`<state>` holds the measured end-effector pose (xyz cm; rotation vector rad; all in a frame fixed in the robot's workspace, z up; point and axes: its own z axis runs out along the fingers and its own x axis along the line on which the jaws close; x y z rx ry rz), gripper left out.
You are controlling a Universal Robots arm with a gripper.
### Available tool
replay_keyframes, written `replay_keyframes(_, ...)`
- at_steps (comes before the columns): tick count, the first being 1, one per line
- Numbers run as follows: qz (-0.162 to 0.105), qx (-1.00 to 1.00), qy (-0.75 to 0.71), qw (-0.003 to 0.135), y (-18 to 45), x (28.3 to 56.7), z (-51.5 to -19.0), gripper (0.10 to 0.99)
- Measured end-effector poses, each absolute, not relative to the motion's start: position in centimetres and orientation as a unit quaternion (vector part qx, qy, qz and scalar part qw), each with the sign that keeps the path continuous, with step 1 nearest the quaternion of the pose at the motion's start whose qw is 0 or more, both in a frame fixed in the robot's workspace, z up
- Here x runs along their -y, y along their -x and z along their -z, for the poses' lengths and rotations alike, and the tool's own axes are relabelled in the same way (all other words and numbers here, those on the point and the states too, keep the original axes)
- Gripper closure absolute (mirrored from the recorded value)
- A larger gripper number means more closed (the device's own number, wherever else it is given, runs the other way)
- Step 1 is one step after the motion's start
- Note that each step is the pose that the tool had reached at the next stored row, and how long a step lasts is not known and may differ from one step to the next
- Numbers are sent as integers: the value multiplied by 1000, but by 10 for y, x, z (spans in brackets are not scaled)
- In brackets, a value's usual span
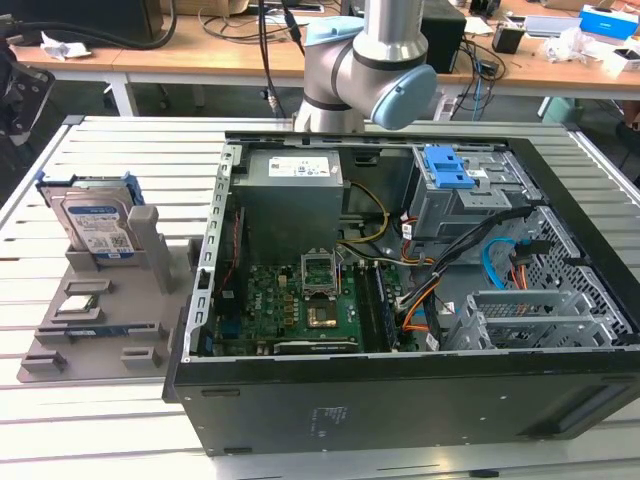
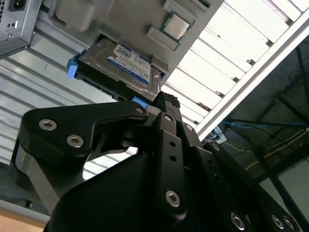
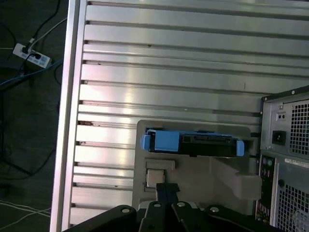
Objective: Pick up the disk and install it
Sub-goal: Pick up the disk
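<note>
Open computer case [image 1: 400, 400] nearest, holding motherboard [image 1: 300, 300], power-supply box [image 1: 292, 200], drive cage [image 1: 460, 190]. Left of case, grey holder tray [image 1: 100, 345] with disk [image 1: 95, 225] upright in far slot. Gripper [image 3: 167, 187] well apart from disk, jaws pressed together, empty.

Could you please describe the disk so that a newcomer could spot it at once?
To the exterior view's left of the open black computer case sits a grey plastic fixture. The flat silver-grey hard drive stands on edge in it, the only thing there with a bright blue frame and white-and-blue label.
</note>
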<state>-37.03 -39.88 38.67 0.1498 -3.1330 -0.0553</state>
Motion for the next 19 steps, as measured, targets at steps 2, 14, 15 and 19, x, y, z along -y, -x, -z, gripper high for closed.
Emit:
replay_keyframes(2, 18, 997, -80, 3, 370, 399, -387, 980)
replay_keyframes(14, 17, 979, -204, 5, 370, 399, -387, 980)
replay_keyframes(15, 17, 977, -214, 5, 370, 399, -387, 980)
replay_keyframes(19, 17, 972, -233, 5, 370, 399, -387, 980)
